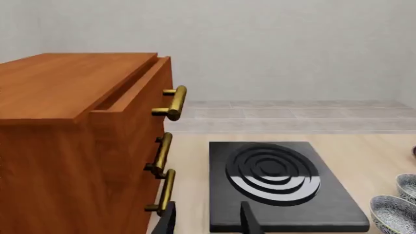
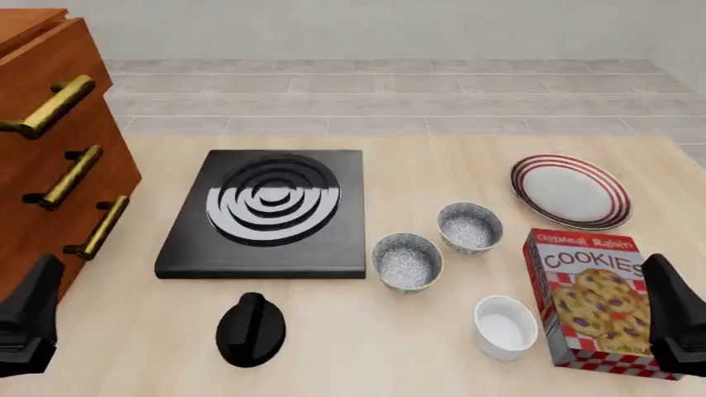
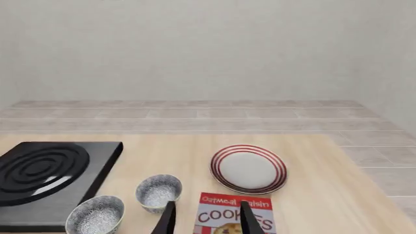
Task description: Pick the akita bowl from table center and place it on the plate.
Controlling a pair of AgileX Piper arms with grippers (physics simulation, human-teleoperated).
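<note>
The akita bowl (image 2: 407,260), pale grey speckled inside, stands upright near the table's middle, just right of the black hob; it also shows in the right wrist view (image 3: 95,214) and at the left wrist view's edge (image 1: 393,214). The plate (image 2: 570,191), white with red rings, lies at the far right (image 3: 248,168). My left gripper (image 2: 28,322) hangs low at the near left, open and empty (image 1: 208,222). My right gripper (image 2: 675,318) is at the near right over the cookie box, open and empty (image 3: 208,219). Both are well short of the bowl.
A slightly smaller, bluer speckled bowl (image 2: 470,227) sits between the akita bowl and the plate. A white ramekin (image 2: 505,327), an oatmeal cookie box (image 2: 590,298) and a black knob (image 2: 250,329) lie near the front. A hob (image 2: 268,211) and a wooden drawer cabinet (image 2: 50,141) are on the left.
</note>
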